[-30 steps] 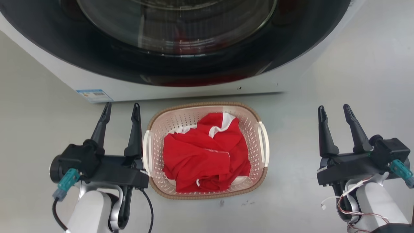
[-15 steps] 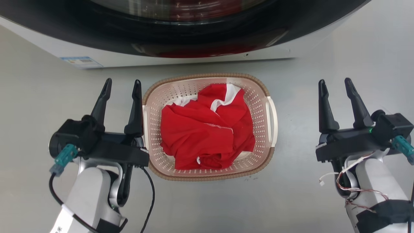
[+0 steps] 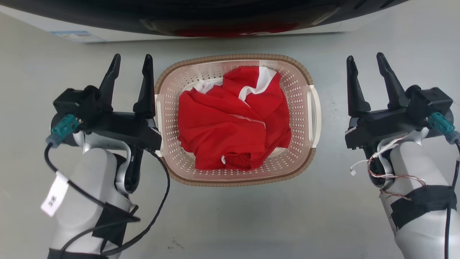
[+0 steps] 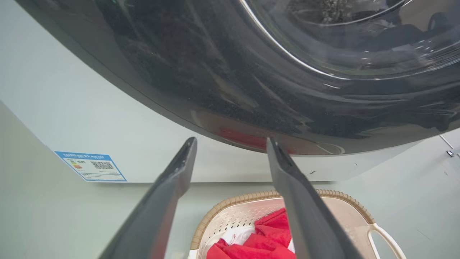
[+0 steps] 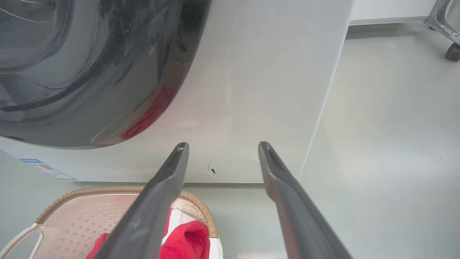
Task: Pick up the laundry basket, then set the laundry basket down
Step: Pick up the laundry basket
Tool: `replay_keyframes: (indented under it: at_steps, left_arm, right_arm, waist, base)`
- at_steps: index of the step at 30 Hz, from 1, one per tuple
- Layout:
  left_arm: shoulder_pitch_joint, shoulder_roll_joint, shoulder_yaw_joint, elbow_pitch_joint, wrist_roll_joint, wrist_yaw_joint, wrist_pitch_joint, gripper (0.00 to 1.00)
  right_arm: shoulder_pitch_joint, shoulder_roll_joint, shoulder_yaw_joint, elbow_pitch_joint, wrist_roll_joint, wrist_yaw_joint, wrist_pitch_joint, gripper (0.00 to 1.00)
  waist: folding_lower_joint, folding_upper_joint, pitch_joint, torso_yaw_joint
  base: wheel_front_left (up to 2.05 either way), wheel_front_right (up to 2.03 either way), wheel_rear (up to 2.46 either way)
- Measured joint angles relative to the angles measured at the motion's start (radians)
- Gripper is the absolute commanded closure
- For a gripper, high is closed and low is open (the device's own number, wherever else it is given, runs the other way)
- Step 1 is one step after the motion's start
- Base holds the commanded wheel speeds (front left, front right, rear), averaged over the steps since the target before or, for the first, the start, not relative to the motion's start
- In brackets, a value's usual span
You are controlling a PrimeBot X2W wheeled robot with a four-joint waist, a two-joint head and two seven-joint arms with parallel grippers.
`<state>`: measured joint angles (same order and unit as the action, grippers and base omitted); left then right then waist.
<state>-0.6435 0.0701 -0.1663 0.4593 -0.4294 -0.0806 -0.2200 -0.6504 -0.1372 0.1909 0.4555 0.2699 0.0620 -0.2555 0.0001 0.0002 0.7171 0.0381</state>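
- From my remote seat: the laundry basket (image 3: 235, 57) sits on the pale floor (image 3: 251, 216) in front of the washing machine (image 3: 118, 36), with a crumpled red garment (image 3: 230, 126) heaped inside.
- The left gripper (image 3: 132, 57) hangs at the basket's left side, its two dark fingers parted with nothing between them. In the head view its inner finger lines up right against the white left handle (image 3: 157, 108); I cannot tell whether they touch.
- The right gripper (image 3: 364, 57) stands apart from the basket's right side, fingers likewise spread and empty. A strip of bare floor separates its inner finger from the white right handle (image 3: 315, 111).
- Both handles lie outside the jaws; the basket lies between the two grippers, nearer the left one.
- Through the left wrist camera I see the basket's brown rim low in the picture, partly behind one finger. The right wrist camera shows that rim at its lower left.
- Both pairs of fingers point toward the machine's front.
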Motion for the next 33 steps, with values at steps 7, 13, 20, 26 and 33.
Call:
replay_keyframes:
  at_steps: [7, 13, 20, 26, 33]
  left_arm:
    - [-0.074, -0.001, -0.011, 0.122, -0.011, -0.018, 0.035, 0.00]
    - [-0.104, -0.007, -0.023, 0.223, -0.030, -0.027, 0.063, 0.00]
    - [-0.136, -0.011, -0.040, 0.329, -0.055, -0.035, 0.088, 0.00]
    - [-0.151, -0.012, -0.053, 0.416, -0.064, -0.043, 0.107, 0.00]
    - [-0.155, -0.013, -0.068, 0.485, -0.074, -0.043, 0.128, 0.00]
  right_arm:
    - [-0.076, 0.001, 0.026, 0.108, -0.010, 0.009, 0.010, 0.00]
    - [-0.105, 0.013, 0.058, 0.199, -0.025, 0.019, 0.018, 0.00]
    - [-0.126, 0.028, 0.076, 0.294, -0.026, 0.026, 0.017, 0.00]
    - [-0.143, 0.042, 0.094, 0.376, -0.024, 0.032, 0.017, 0.00]
    - [-0.166, 0.051, 0.109, 0.435, -0.022, 0.035, 0.017, 0.00]
  waist:
    - [-0.0001, 0.0000, 0.041, 0.009]
    - [-0.0001, -0.0001, 0.059, 0.013]
    - [-0.0001, -0.0001, 0.077, 0.013]
    - [-0.0001, -0.0001, 0.096, 0.007]
    - [-0.0001, -0.0002, 0.121, 0.004]
  base:
    - [0.00, 0.00, 0.00]
    - [0.00, 0.00, 0.00]
    - [0.00, 0.00, 0.00]
    - [0.00, 0.00, 0.00]
    - [0.00, 0.00, 0.00]
